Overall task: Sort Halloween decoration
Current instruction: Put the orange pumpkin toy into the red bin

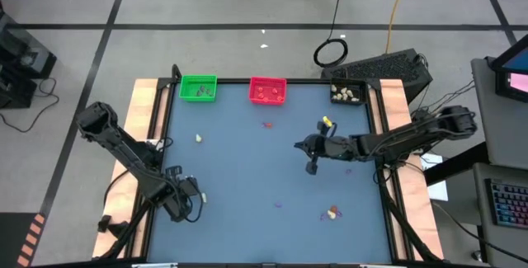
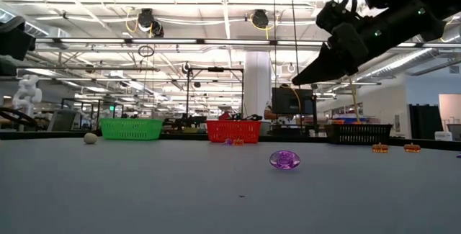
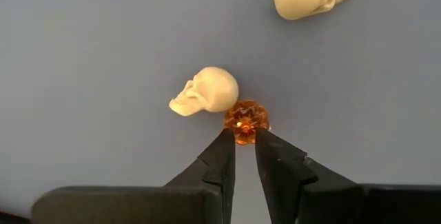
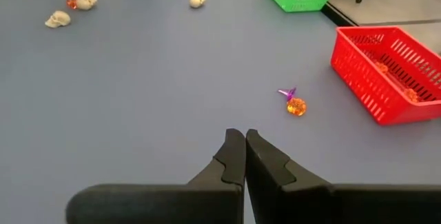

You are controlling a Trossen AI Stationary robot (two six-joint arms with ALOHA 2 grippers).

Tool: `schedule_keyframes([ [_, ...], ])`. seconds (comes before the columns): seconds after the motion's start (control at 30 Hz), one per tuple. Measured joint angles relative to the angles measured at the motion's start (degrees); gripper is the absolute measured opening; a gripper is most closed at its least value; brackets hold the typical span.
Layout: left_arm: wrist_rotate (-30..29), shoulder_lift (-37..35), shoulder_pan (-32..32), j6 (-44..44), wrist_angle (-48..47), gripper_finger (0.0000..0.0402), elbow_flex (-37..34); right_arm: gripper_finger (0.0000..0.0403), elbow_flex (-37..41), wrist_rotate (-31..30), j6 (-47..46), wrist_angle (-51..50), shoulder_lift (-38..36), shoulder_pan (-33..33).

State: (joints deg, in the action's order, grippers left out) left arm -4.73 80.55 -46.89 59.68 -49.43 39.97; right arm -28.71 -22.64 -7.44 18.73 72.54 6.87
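Halloween decoration trinkets lie scattered over the blue-grey table (image 1: 247, 185). In the high view the green plastic tray (image 1: 198, 87), red plastic tray (image 1: 267, 90) and black tray (image 1: 348, 93) line the far edge; the left gripper (image 1: 198, 198) sits low at the near left, the right gripper (image 1: 312, 167) right of centre.

Low view: a purple faceted trinket (image 2: 284, 160) rests mid-table, the right arm overhead.

Left wrist view: narrowly parted fingertips (image 3: 224, 148) flank a small orange-red faceted trinket (image 3: 246, 120) – touching a cream-white plastic skull (image 3: 207, 90).

Right wrist view: the right claw is closed, empty – above bare table.
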Motion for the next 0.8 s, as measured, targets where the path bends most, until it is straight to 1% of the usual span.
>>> schedule_keyframes([
  [0.37, 0.0, -0.1, 0.0, 0.0, 1.6, 0.0067, -0.7, 0.0000, 0.0, 0.2, 0.0, 0.3, 1.0, 0.0],
  [0.57, -0.7, -0.1, 0.0, -0.1, 4.6, 0.0066, -1.1, 0.0000, 0.0, 0.2, 0.0, 0.4, 1.0, 0.0],
  [0.67, -0.4, -0.2, 0.4, 0.0, 6.2, 0.0047, -2.0, 0.0000, 0.0, 0.2, 0.0, 0.3, 1.0, 0.0],
  [0.8, 0.1, -0.2, 1.0, -0.3, 7.1, 0.0008, -2.6, 0.0000, 0.0, 0.2, 0.0, 0.3, 1.0, 0.0],
])
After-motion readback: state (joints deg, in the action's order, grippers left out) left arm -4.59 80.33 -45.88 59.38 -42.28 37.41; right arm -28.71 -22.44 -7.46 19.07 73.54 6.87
